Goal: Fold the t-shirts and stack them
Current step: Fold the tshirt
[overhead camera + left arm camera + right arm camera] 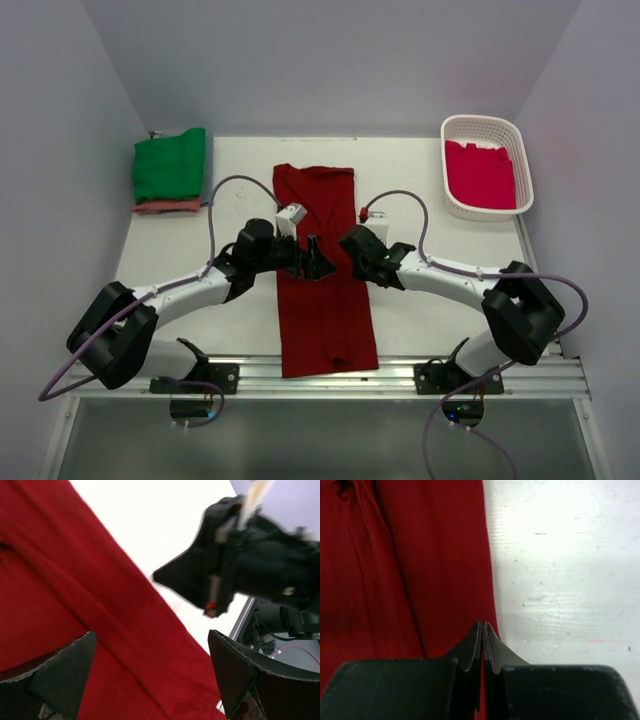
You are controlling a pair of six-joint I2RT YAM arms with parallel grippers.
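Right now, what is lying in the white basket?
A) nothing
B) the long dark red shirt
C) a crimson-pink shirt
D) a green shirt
C: the crimson-pink shirt lies inside the white basket at the far right corner. The green shirt sits folded at the far left, and the dark red shirt lies in a long strip down the middle of the table.

Shirt [325, 310] lies centre; basket [482, 119] (holding another) far right.

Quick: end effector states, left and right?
Left end effector: open, over the red shirt, holding nothing.
Right end effector: closed at shirt edge; grip unclear.
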